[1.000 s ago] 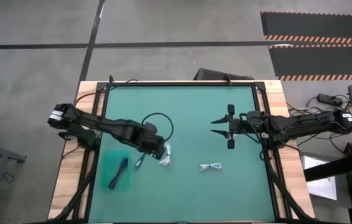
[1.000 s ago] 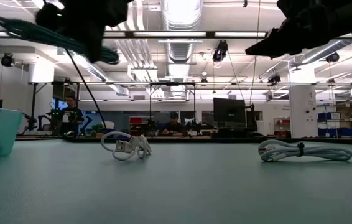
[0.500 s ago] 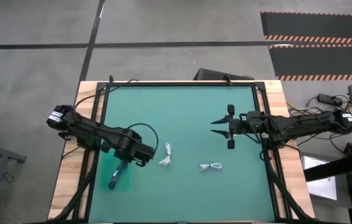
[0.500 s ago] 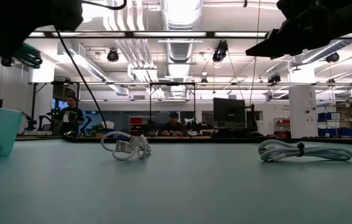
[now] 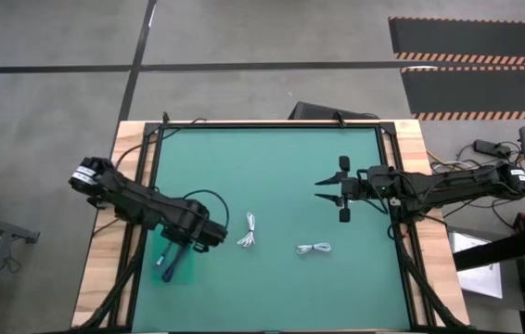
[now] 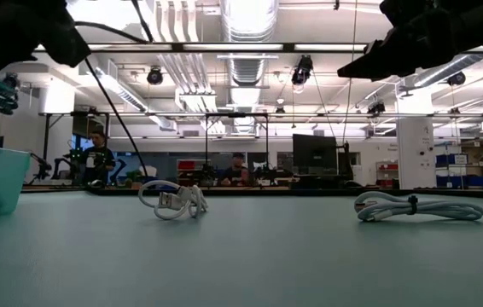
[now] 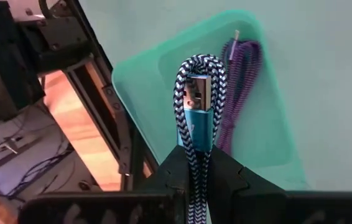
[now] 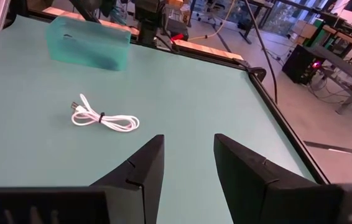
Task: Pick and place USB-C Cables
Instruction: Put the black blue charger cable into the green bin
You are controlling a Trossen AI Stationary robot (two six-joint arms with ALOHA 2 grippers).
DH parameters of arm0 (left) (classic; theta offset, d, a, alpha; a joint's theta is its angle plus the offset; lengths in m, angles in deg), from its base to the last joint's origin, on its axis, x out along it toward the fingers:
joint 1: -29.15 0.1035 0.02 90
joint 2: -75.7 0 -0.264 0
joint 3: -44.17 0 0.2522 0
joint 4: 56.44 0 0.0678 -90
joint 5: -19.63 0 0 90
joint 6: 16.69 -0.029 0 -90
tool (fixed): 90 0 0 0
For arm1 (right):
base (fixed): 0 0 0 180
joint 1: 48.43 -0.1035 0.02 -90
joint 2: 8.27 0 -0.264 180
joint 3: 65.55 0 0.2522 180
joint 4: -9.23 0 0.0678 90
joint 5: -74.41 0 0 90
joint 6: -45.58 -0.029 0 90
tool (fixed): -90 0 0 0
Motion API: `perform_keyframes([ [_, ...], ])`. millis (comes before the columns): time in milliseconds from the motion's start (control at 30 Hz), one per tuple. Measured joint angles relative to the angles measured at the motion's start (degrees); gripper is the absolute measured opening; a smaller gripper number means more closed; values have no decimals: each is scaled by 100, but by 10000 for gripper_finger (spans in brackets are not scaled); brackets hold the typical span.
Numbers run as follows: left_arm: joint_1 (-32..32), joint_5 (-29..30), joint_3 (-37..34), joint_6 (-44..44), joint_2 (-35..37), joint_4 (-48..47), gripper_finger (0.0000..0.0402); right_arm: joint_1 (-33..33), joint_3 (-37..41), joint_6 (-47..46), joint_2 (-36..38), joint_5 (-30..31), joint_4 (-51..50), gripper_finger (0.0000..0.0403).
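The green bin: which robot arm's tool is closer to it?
The left. The left tool hangs right over the green bin, holding a braided cable. The right tool hovers far across the table.

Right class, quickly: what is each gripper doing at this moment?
Left gripper: shut on a blue-and-white braided cable, above the teal bin.
Right gripper: open, holding nothing, above the table.
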State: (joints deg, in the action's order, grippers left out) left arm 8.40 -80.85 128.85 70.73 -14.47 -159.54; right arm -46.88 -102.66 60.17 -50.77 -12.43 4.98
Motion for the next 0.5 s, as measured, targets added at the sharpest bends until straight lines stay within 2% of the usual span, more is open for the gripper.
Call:
perform_keyframes([
  [133, 0, 11, -153, -71, 0, 11, 11, -1, 0, 0, 0, -1, -8, 132],
  [500, -263, 354, -481, 737, 0, 76, 11, 0, 0, -1, -2, 0, -44, 132],
])
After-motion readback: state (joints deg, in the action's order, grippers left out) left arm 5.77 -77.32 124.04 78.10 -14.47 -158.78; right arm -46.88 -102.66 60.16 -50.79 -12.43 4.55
